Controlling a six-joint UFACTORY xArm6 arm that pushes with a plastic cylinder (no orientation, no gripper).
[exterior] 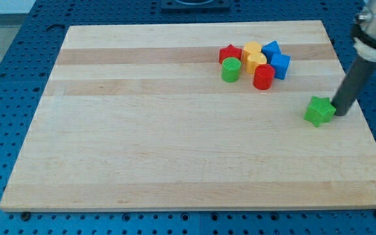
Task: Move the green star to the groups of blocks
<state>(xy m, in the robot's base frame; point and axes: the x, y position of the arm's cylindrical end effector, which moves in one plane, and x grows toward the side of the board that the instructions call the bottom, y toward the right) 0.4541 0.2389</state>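
The green star lies on the wooden board at the view's right, apart from the others. My tip stands just to the star's right, touching or nearly touching it. The group sits up and to the left of the star: a red star, a green cylinder, two yellow blocks, a red cylinder and two blue blocks.
The board's right edge runs close behind my tip. A blue perforated table surrounds the board.
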